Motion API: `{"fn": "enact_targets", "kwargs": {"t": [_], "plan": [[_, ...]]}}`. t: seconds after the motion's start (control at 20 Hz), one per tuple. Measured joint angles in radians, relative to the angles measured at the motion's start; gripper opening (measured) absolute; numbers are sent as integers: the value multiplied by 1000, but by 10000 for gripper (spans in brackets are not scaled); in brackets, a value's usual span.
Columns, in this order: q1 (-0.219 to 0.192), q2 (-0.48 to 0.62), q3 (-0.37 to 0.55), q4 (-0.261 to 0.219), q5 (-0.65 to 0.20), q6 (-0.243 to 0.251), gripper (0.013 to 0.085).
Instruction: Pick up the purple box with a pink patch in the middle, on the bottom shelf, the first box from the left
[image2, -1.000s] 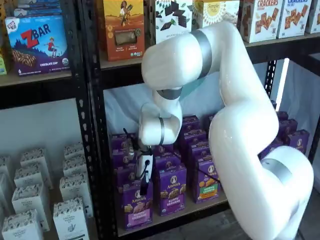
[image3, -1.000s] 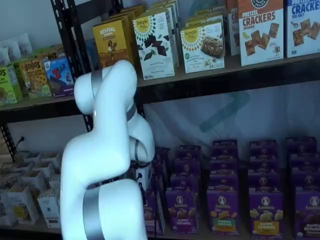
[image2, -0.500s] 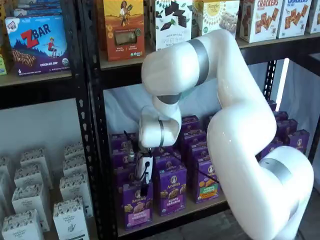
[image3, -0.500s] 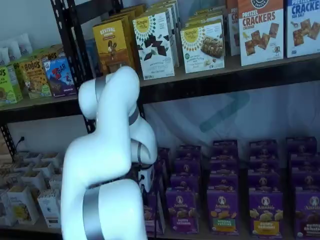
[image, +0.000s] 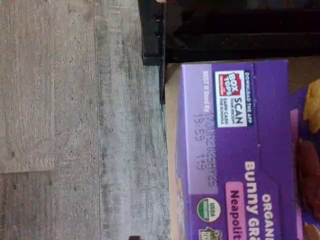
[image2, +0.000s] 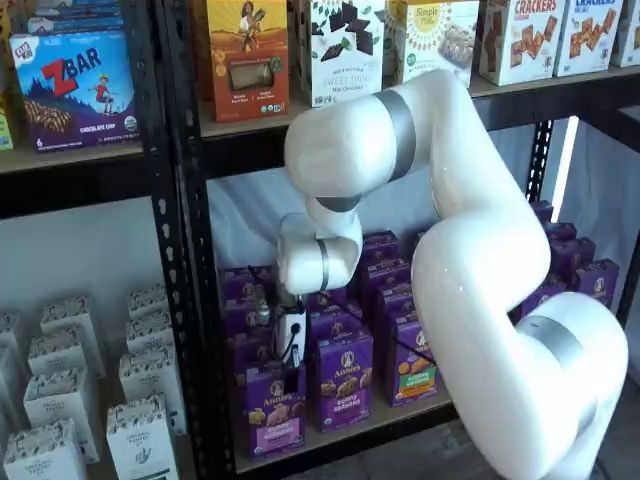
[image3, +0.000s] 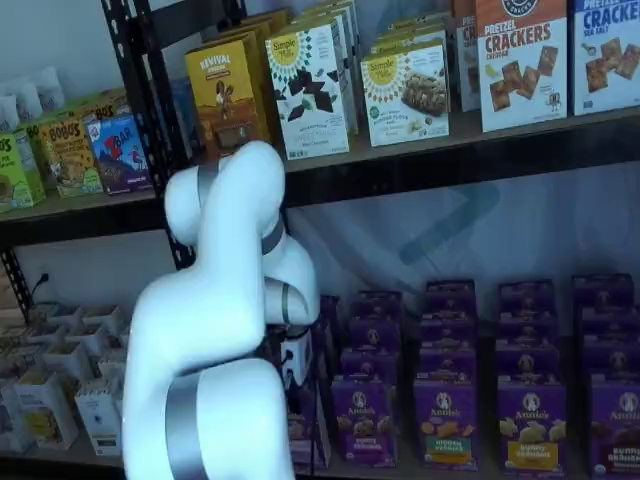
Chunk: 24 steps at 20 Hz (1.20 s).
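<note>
- Dominated both shelf views: the white arm (image2: 480, 260), bending from the lower right of the frame up to the centre, then down toward the lower shelf; in a shelf view filled the lower left (image3: 215, 340) and hid the boxes behind it.
- Ran across the lower middle of a shelf view: the bottom shelf (image2: 400, 412), a light-brown board with a dark front rail, packed with rows of purple boxes; seen in the wrist view as a tan strip (image: 170, 150) beside grey plank flooring (image: 75, 125), with a black upright (image: 152, 35) at its corner.
- Stood at the front of the leftmost row, lower centre-left of a shelf view: the purple box (image2: 275, 412), upright, pink band on its front; in the wrist view showed close up, its purple panel (image: 235, 150) with a Box Tops patch, a stamped date and part of a pink label.
- Stood just right of it: a neighbouring purple box (image2: 345, 378), upright.
- Hung close by the purple box, centre-left of a shelf view: the gripper (image2: 288, 378), white body with dark fingers below, seen as one narrow dark shape; cannot tell how far apart the fingers were, nor whether they touched the box.
- Trailed beside the gripper: a thin black cable (image2: 296, 340).
</note>
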Motion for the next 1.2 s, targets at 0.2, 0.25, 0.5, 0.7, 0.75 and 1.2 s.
{"fn": "enact_targets", "kwargs": {"t": [0.2,0.25,0.5,0.7,0.75,1.2], "plan": [[0,19,-19,-26,0,24,850],[0,23,-24,-31,2,28,850],[2,42,-47,-38,16,36,850],[2,50,-56,-36,13,35,770],[2,52,-58,-37,13,36,730],[3,51,-56,-47,12,47,650]]}}
